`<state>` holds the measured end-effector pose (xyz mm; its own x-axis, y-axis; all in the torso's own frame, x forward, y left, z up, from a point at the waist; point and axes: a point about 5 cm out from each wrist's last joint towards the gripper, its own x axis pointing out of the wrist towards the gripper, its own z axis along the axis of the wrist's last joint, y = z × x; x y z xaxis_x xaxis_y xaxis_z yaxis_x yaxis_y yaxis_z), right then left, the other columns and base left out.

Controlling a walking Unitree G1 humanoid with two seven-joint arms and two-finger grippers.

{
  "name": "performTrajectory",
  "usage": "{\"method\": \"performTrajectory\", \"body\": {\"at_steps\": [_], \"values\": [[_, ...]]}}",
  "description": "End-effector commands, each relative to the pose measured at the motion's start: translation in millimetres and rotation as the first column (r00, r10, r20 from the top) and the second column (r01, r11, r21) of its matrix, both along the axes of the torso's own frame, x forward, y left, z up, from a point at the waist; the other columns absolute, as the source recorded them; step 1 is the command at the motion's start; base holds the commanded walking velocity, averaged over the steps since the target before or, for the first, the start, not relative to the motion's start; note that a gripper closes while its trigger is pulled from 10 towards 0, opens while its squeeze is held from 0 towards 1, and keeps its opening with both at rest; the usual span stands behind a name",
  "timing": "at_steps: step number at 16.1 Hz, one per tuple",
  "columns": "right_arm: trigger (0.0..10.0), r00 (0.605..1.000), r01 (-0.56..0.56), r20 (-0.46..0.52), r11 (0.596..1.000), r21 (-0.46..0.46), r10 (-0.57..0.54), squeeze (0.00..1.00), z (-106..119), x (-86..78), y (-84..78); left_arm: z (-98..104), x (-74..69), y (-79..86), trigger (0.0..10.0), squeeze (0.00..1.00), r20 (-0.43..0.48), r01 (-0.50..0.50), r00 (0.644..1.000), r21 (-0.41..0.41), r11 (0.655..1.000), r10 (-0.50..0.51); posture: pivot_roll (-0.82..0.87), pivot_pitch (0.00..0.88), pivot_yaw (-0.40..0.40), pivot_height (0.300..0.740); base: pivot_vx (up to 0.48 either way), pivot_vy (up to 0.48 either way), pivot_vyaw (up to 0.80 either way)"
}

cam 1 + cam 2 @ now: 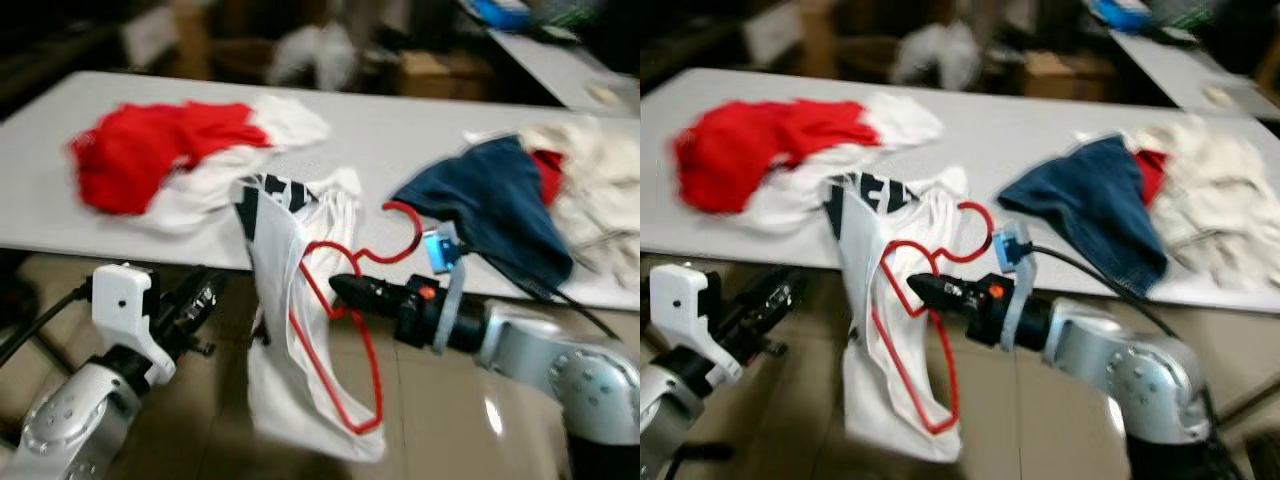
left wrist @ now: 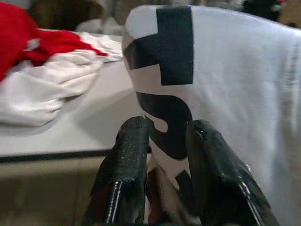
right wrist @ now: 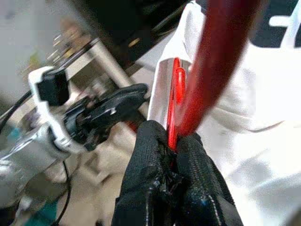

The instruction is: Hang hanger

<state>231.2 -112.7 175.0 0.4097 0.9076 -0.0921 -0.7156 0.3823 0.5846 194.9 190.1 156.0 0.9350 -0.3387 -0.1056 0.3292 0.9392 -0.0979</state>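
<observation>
A red wire hanger (image 1: 345,300) carries a white garment with black print (image 1: 290,380), which hangs in the air in front of the white table (image 1: 380,140). My right gripper (image 1: 340,288) is shut on the hanger's wire just below its hook; the right wrist view shows both fingers (image 3: 155,155) pinched on the red wire (image 3: 175,103). Left of the garment and below the table edge, my left gripper (image 1: 205,295) is open and points at the cloth. In the left wrist view its fingers (image 2: 129,174) stand apart just before the printed fabric (image 2: 235,94).
On the table lie a red and white heap of clothes (image 1: 150,150) at the left, a blue garment (image 1: 500,200) and cream clothes (image 1: 600,190) at the right. A black cable runs along my right arm. Tiled floor lies below.
</observation>
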Motion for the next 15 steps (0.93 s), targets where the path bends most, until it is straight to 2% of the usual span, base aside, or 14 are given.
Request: {"method": "performTrajectory", "body": {"at_steps": [1,5,10,12,15], "values": [[10.0,1.0,-0.015,0.017,1.0,0.005,0.015,0.0,3,-2.1,-1.2,2,0.0,-1.0,10.0,0.0,0.003,-0.002,1.0,0.01,1.0,0.002,-0.03,0.0,0.002,0.74,0.0,0.0,0.8],[10.0,1.0,-0.019,0.011,0.999,-0.029,0.02,0.0,-1,-2.1,-4.1,1,4.8,-0.2,10.0,0.0,-0.006,-0.043,0.999,0.026,0.999,0.044,-0.03,0.0,0.001,0.74,0.0,0.0,0.8],[10.0,0.999,-0.033,0.003,0.995,-0.09,0.033,0.0,-9,-3.2,-3.9,0,6.9,-3.5,10.0,0.0,-0.01,-0.039,0.999,0.051,0.998,0.039,-0.03,0.0,0.001,0.74,0.0,0.0,0.8],[10.0,1.0,-0.03,-0.004,0.992,-0.119,0.03,0.0,-13,-2.9,-4.8,1,7.2,-6.8,10.0,0.0,0.01,-0.013,1.0,0.036,0.999,0.012,-0.03,0.0,0.002,0.74,0.0,0.0,0.8],[10.0,1.0,0.003,-0.009,0.987,-0.158,-0.005,0.0,-20,-0.3,-8.1,3,10.4,-6.7,10.0,0.0,0.051,-0.034,0.998,0.022,0.999,0.033,-0.02,0.0,0.005,0.74,0.0,0.0,0.8]]}}
